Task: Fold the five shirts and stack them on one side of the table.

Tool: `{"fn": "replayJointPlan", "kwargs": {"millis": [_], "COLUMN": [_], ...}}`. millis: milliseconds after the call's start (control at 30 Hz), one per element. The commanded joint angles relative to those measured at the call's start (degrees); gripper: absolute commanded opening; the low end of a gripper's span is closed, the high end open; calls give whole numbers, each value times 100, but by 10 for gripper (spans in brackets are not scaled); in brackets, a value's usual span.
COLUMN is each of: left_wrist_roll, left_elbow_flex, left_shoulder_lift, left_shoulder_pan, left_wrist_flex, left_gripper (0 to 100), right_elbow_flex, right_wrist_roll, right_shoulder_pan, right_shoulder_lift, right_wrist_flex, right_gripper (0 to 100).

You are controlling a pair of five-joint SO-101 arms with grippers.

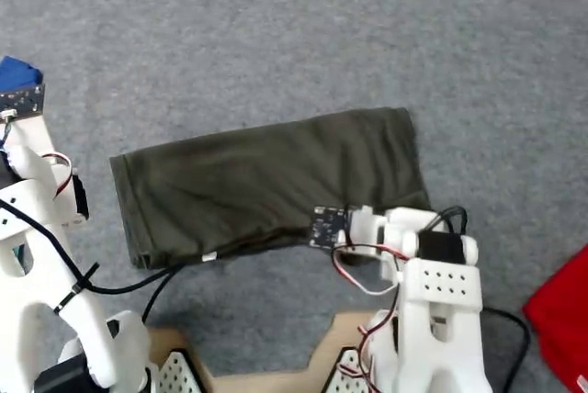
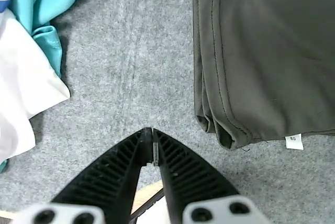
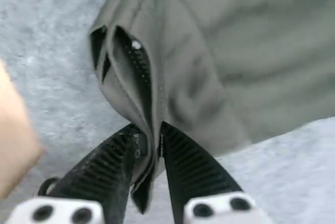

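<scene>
**Pinching the olive shirt [image 1: 266, 182] at its near edge**

Right gripper [image 3: 152, 132] has its jaws clamped on a bunched fold of the shirt's hem, cloth squeezed between the ribbed fingers. Left gripper [image 2: 152, 131] is closed on nothing, tips together over the bare grey table cover [image 2: 131, 62], near the shirt's folded corner. The shirt lies folded in a long band across the middle of the table. Teal cloth [image 2: 47, 4] and white cloth [image 2: 21, 93] lie beyond the left gripper. Red cloth [image 1: 560, 320] sits at the table edge on the right arm's side.
</scene>
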Motion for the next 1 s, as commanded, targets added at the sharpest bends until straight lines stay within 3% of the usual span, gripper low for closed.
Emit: {"fn": "replayJointPlan", "kwargs": {"millis": [0,467,967], "left_wrist_roll": [-53,-62,-62], "left_elbow_flex": [-35,-501,-519], "left_shoulder_lift": [-154,-163,-163], "left_shoulder_pan": [-62,-70,-70], "left_wrist_flex": [35,211,316], "left_gripper": [20,20,20], "right_elbow_flex": [-549,-2536,-4374], "right_wrist_roll": [26,26,35], "right_shoulder_pan": [-391,-655,-1103], "right_shoulder_lift": [101,3046,5068], "right_wrist_flex": [53,-440,-396], "right_gripper": [33,6,6]}}
